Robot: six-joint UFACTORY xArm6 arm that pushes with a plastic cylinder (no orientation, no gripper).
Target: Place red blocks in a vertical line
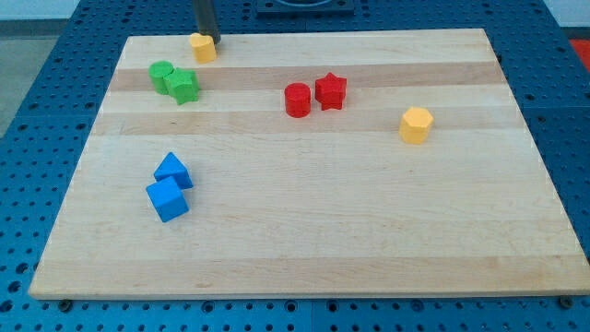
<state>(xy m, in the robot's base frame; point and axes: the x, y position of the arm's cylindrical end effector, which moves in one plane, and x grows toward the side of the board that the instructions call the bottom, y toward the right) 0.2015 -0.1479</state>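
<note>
A red cylinder (297,100) and a red star block (331,91) sit side by side near the board's upper middle, almost touching, the star to the view's right and slightly higher. My tip (207,40) is at the board's top edge, far to the view's left of the red blocks. It stands right behind a small yellow block (202,46) and touches or nearly touches it.
A green cylinder (162,76) and a green star block (183,86) sit together at the upper left. Two blue blocks (173,171) (167,199) lie at the left middle. A yellow hexagonal block (416,124) sits at the right. The wooden board (369,231) rests on a blue perforated table.
</note>
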